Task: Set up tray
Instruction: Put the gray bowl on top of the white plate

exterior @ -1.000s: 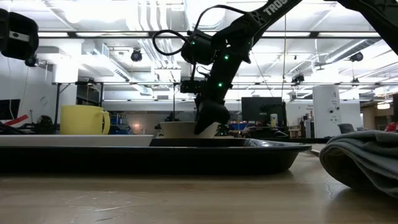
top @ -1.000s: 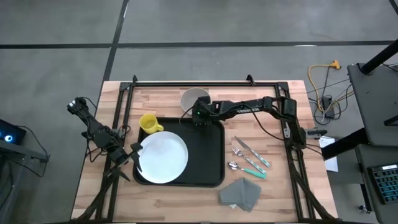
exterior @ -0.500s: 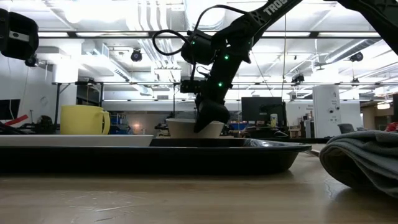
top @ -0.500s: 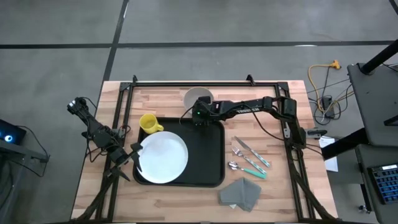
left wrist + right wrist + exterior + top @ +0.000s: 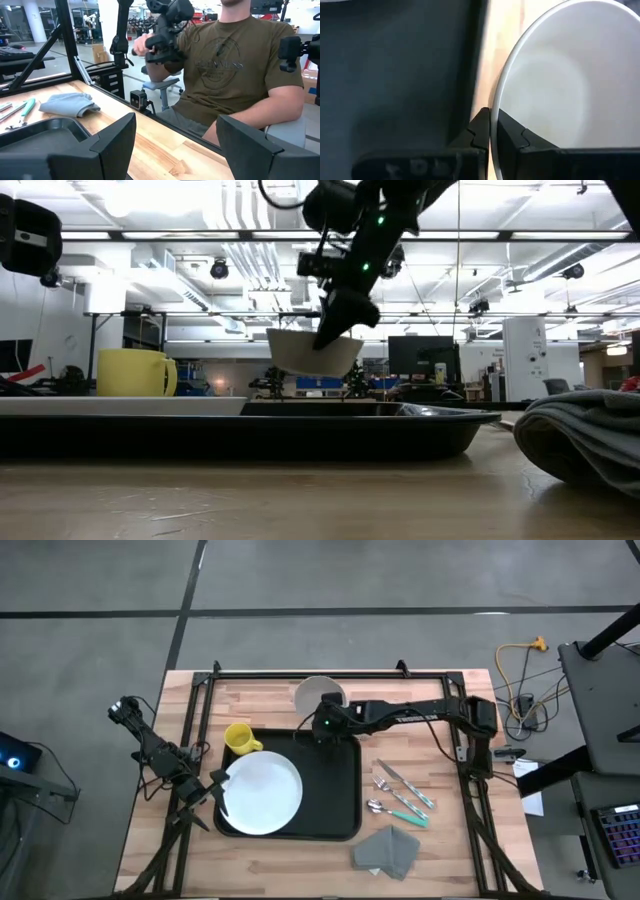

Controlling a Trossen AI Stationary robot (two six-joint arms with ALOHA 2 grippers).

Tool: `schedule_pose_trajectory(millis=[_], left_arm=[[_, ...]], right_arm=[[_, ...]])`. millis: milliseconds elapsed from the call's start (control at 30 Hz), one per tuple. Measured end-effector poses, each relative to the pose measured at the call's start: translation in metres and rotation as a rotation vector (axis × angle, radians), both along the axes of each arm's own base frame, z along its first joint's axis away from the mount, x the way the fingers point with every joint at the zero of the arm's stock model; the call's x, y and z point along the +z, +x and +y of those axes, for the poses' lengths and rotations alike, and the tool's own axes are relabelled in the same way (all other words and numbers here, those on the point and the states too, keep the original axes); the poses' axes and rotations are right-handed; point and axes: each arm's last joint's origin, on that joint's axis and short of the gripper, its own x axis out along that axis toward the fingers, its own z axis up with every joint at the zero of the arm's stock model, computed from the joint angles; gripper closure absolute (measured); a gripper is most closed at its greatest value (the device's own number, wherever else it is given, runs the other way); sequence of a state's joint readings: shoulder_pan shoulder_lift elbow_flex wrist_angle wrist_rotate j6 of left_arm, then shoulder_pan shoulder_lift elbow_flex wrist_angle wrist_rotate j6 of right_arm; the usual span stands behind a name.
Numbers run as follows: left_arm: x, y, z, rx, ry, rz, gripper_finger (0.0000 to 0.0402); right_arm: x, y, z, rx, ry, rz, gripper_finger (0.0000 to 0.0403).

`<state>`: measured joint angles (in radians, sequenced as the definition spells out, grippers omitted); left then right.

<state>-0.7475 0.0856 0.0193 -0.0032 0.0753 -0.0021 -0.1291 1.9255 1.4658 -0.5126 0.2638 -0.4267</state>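
Note:
A white bowl (image 5: 318, 693) hangs above the table's far side, just beyond the black tray's (image 5: 345, 810) far rim. My right gripper (image 5: 492, 124) is shut on it; in the low view the bowl (image 5: 312, 352) floats clear above the tray (image 5: 440, 420). On the tray's left half lies a white plate (image 5: 262, 795). A yellow mug (image 5: 240, 737) stands at the tray's far left corner. My left gripper (image 5: 175, 145) waits open at the table's left edge, touching nothing. My right gripper pinches the bowl's rim (image 5: 493, 102) on the side nearest the tray, one finger (image 5: 512, 134) inside the bowl and one finger (image 5: 479, 127) outside. The fingers slant down at it from the right. The bowl is lifted clear, slightly tilted, mouth up.
Cutlery with teal handles (image 5: 400, 795) lies on the wood right of the tray, and a folded grey napkin (image 5: 388, 852) sits near the front edge. A person in a brown shirt (image 5: 225, 65) sits beyond the table.
My right gripper has risen with the bowl's rim in its fingers. The bowl, which sat on the table behind the tray, is now lifted clear and hangs above it, shifted a little toward the far edge.

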Motion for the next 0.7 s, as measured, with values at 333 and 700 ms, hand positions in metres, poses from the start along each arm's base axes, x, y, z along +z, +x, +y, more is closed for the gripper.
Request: schedule_pose_trajectory(millis=[333,700], left_arm=[[0.000,0.000,0.000,0.001,0.000,0.000,0.0147],[0.000,0.000,0.000,0.000,0.000,0.000,0.0147]], right_arm=[[0.006,-0.003,0.063,0.200,-0.003,0.041,0.0394],[0.021,0.004,0.087,0.290,0.140,-0.041,0.0394]])
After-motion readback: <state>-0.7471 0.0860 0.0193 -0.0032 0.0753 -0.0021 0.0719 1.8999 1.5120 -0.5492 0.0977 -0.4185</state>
